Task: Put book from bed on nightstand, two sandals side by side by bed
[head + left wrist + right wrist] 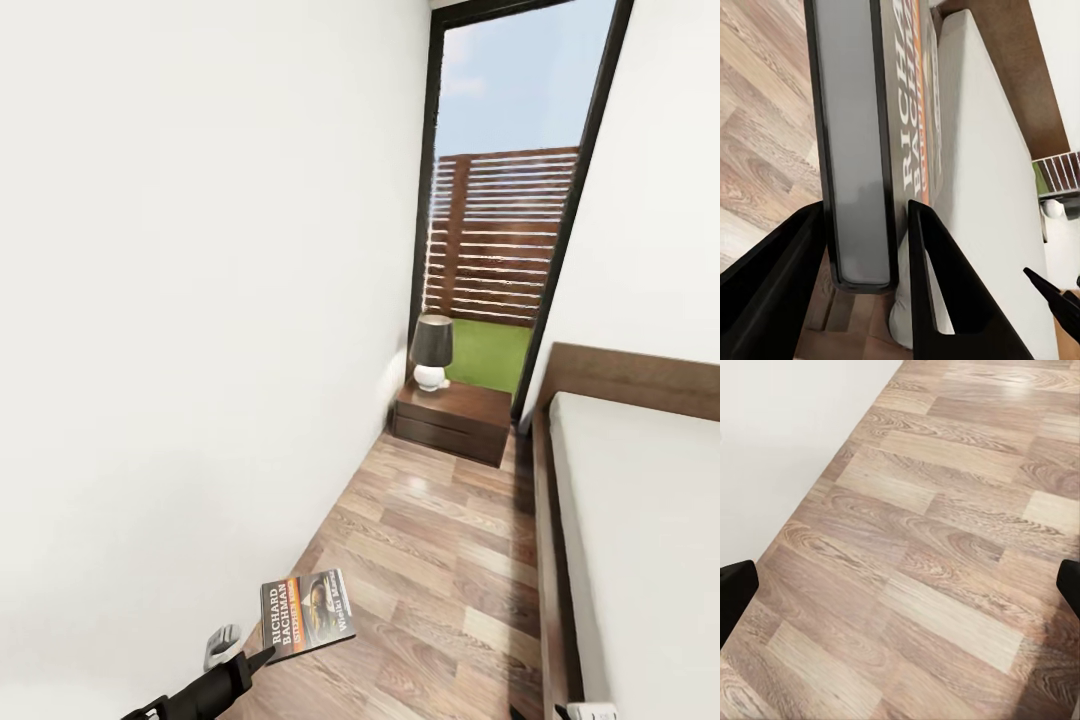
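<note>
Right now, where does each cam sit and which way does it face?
Head view: on the head, looking forward and down the aisle to the nightstand with its lamp; left claw holding the book.
Left wrist view: along the claw fingers, clamped on the book; bed behind.
Right wrist view: down at the wood floor; fingertips spread wide.
Shared: head and left wrist views both show book and bed.

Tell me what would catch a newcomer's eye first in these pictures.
The book stands out first, its orange-striped cover held above the wood floor by the left gripper low in the head view, the fingers clamped on either side of it. Next comes the tall window at the end of the narrow aisle, with the nightstand and its dark-shaded lamp below it. The bed runs along the right.
</note>
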